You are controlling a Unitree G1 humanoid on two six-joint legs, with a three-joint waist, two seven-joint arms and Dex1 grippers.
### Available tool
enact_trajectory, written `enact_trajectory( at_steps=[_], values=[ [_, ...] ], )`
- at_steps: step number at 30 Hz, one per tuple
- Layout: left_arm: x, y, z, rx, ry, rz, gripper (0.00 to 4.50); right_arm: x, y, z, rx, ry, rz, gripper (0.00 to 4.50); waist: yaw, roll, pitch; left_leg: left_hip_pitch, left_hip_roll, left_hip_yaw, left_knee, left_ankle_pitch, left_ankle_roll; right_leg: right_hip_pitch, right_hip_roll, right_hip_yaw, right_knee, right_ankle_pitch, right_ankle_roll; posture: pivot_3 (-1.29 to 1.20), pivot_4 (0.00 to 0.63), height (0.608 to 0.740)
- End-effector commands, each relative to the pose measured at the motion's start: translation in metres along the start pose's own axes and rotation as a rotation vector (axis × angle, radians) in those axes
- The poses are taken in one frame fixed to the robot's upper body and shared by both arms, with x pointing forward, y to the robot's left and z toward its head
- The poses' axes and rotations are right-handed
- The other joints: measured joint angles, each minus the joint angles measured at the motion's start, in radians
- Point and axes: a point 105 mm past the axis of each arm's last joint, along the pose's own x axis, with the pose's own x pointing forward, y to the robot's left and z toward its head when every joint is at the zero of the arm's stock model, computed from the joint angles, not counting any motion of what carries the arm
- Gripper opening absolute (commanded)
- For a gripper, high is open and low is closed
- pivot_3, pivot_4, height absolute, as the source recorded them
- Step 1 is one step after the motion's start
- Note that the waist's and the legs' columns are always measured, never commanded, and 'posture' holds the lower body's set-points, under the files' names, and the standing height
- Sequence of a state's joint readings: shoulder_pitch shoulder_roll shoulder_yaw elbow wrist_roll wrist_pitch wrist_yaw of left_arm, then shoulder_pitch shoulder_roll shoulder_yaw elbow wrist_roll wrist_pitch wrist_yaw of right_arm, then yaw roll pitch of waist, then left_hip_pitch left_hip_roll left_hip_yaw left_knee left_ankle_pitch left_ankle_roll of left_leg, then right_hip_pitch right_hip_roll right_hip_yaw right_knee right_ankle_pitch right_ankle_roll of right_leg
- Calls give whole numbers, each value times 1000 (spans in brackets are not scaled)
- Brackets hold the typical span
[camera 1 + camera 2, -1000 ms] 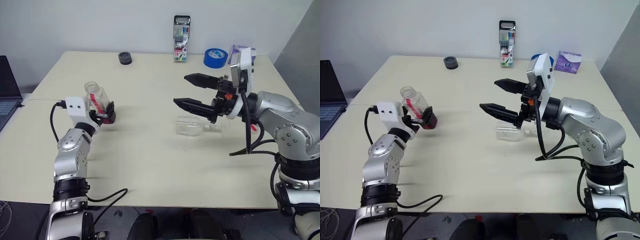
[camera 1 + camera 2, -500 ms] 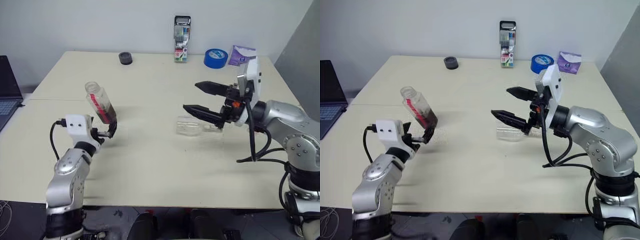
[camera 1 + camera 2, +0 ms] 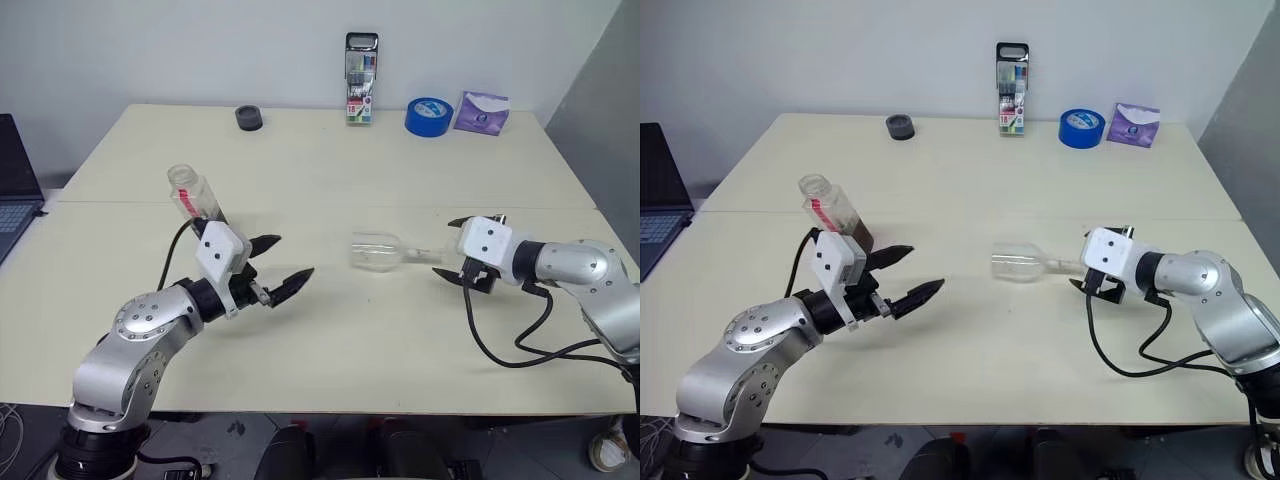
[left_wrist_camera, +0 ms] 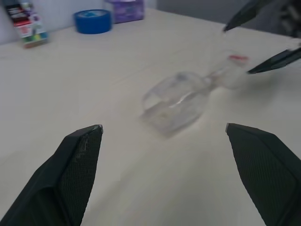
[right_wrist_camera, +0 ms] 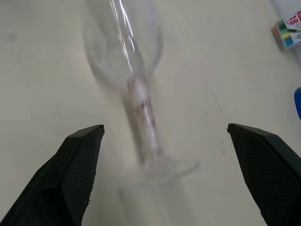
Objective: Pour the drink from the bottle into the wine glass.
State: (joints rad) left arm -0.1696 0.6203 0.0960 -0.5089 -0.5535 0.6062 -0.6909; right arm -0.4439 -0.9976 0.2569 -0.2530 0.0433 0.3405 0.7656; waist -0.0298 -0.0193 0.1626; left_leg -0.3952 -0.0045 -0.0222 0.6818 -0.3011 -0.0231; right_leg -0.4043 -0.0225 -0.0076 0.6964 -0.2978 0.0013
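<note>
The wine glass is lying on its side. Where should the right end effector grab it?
Probably the thin stem of the wine glass. It points toward the open right end effector, foot nearest, so come level from the foot side, fingers straddling the stem.

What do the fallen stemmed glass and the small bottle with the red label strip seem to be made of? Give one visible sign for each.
Clear stemmed wine glass, lying on its side: probably glass, smooth and glossy, with bright glints; clear plastic is possible. Small clear bottle: seemingly plastic, see-through wall showing the red strip; not certain.
</note>
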Motion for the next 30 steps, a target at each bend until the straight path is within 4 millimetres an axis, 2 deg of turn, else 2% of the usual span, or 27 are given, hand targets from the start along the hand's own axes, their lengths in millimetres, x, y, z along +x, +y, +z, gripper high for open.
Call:
enact_trajectory(
  at_steps=[1, 10, 14, 18, 30],
  values=[
    [3, -10, 13, 41, -29, -81, 4480, 3, -7, 16, -115, -17, -12, 4500, 0, 0, 0, 0, 0, 0, 0, 0, 0, 0, 0, 0, 0, 0, 0, 0, 150, 740],
    [7, -16, 12, 55, -33, -97, 4480, 27, 1, 38, -249, -2, 49, 4500, 4, 0, 0, -1, 0, -1, 0, 0, 0, 0, 0, 0, -1, 0, 0, 0, 150, 740],
    [7, -19, 9, 53, -30, -96, 4480, 38, 9, 35, -267, 46, 83, 4500, 4, 0, 0, -1, 0, -1, 0, 0, 0, 0, 0, 0, -1, 0, 0, 0, 150, 740],
    [6, -19, 6, 48, -27, -79, 4480, 49, 5, 29, -268, 94, 61, 4500, 3, 0, 0, 0, -1, -1, 0, 0, 0, 0, 0, 0, 0, 0, 0, 0, 150, 740],
    [6, -15, 4, 59, -21, -57, 4480, 60, 3, 10, -247, 173, 55, 4500, 4, 0, 0, 0, -1, -1, 0, 0, 0, 0, 0, 0, 0, 0, 0, 0, 150, 740]
  ],
)
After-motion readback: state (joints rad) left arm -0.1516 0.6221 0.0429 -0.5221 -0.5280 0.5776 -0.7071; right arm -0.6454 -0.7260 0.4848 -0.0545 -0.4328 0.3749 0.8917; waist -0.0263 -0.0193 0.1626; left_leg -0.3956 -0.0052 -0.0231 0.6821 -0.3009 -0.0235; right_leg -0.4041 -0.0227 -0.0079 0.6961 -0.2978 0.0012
